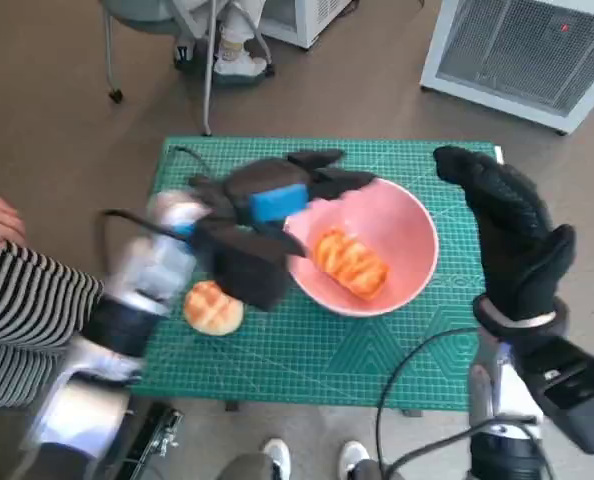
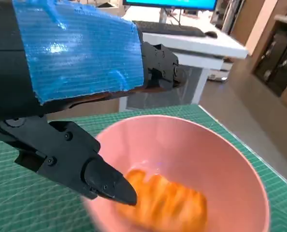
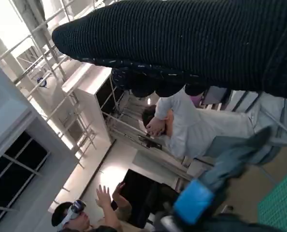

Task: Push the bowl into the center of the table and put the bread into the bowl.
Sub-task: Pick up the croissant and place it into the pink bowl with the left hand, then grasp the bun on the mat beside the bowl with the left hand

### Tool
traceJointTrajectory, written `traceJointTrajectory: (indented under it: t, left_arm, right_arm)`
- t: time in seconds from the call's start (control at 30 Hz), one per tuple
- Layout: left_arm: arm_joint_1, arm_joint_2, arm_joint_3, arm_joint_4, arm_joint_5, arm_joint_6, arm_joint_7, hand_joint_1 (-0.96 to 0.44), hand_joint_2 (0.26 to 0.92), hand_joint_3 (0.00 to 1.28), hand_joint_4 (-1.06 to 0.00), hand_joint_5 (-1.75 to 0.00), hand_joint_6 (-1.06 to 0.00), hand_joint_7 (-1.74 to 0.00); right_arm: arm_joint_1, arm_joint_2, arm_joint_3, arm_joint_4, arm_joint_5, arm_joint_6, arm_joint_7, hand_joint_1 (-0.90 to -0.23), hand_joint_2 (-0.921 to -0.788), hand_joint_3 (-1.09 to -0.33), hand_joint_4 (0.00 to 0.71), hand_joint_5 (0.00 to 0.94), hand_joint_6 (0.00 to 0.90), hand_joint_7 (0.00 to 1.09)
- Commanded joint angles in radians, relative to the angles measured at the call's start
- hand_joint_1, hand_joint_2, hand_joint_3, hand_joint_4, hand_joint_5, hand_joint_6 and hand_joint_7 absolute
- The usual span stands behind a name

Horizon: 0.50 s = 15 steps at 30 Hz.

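Bread [image 1: 350,262] sits in the pink bowl [image 1: 412,222], centre frame; it looks soft and light, best cradled at its sides. Left hand [image 1: 267,205] hovers over the rim, fingers spread, empty. Right hand [image 1: 512,235], right of frame, holds nothing, its fingers loosely together.

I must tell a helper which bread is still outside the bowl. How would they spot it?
On the green cutting mat, look beside the pink bowl, below the left hand. The round bun lies bare on the mat; the orange loaf lies inside the bowl.

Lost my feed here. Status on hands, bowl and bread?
Left hand open above the bowl rim, holding nothing. Right hand raised, empty. Pink bowl holds one bread; second bread roll on the mat.
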Motion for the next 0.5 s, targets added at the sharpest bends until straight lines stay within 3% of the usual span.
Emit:
traceJointTrajectory:
  t: [0.03,0.23,0.5]
  left_arm:
    - [0.058,0.105,0.088,-0.090,-0.101,0.001,-0.085,-0.28,0.754,0.00,-0.04,-0.01,-0.19,-0.03]
    - [0.135,0.217,0.167,-0.189,-0.177,0.046,-0.168,-0.08,0.757,0.00,-0.05,-0.01,-0.19,-0.02]
    - [0.250,0.327,0.217,-0.365,-0.160,0.160,-0.228,0.11,0.742,0.00,-0.08,-0.01,-0.20,-0.02]
  right_arm:
    - [0.015,0.005,0.002,0.001,0.003,0.015,-0.008,-0.680,-0.921,-0.701,0.141,0.000,0.062,0.43]
    - [0.013,0.005,0.005,0.000,-0.001,0.016,-0.009,-0.679,-0.921,-0.700,0.142,0.001,0.061,0.43]
    - [0.006,0.000,0.005,0.006,0.001,0.012,-0.001,-0.679,-0.921,-0.699,0.143,0.001,0.061,0.43]
